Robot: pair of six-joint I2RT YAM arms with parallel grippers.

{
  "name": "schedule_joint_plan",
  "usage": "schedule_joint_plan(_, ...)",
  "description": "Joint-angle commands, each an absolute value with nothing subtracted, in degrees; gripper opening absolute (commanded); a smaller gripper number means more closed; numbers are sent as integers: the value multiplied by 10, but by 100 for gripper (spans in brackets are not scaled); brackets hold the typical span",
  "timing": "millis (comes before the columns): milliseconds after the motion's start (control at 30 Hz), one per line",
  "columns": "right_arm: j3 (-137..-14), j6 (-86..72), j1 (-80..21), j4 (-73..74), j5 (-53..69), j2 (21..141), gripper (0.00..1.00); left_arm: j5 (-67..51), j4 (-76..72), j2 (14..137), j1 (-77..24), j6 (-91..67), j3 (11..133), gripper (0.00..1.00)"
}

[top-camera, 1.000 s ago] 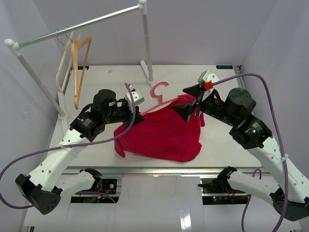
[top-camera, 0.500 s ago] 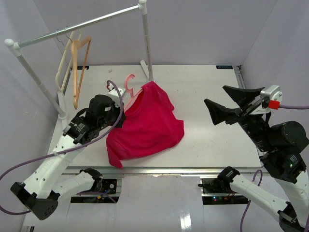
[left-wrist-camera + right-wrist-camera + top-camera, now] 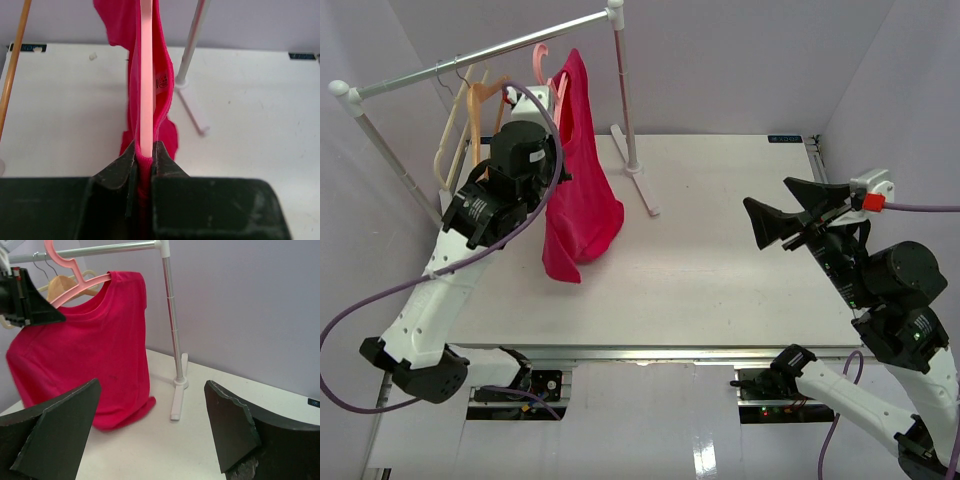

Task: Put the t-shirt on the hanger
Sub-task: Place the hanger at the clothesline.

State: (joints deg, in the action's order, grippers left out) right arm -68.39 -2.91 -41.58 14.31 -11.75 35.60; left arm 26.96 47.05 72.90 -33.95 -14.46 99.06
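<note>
The crimson t-shirt (image 3: 578, 180) hangs on the pink hanger (image 3: 539, 62), held up close to the rail (image 3: 485, 55). In the right wrist view the shirt (image 3: 90, 350) drapes from the hanger (image 3: 65, 267), its hem close to the table. My left gripper (image 3: 548, 105) is shut on the hanger's arm together with the shirt's shoulder fabric; in the left wrist view the pink bar (image 3: 146, 90) and the red cloth (image 3: 164, 95) run out from between the jaws of my left gripper (image 3: 144, 157). My right gripper (image 3: 790, 212) is open and empty, well to the right, facing the shirt; it also shows in the right wrist view (image 3: 150, 430).
A white clothes rack stands at the back, its upright post (image 3: 623, 90) and foot (image 3: 645, 185) on the table. A tan hanger (image 3: 485, 140) and a cream hanger (image 3: 450, 135) hang on the rail to the left.
My left gripper lifted the hanger with the shirt up to the rail, moving back and left. The right gripper, which let go a second ago, stays open at the right.
</note>
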Motion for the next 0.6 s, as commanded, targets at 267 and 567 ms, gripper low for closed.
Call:
schedule_joint_plan(267, -661, -30, -415, 141, -121, 298, 90, 354, 365, 854, -333, -149, 1118, 0)
schedule_joint_plan(567, -636, -28, -416, 141, -122, 272, 90, 375, 339, 930, -310, -161, 1173, 0)
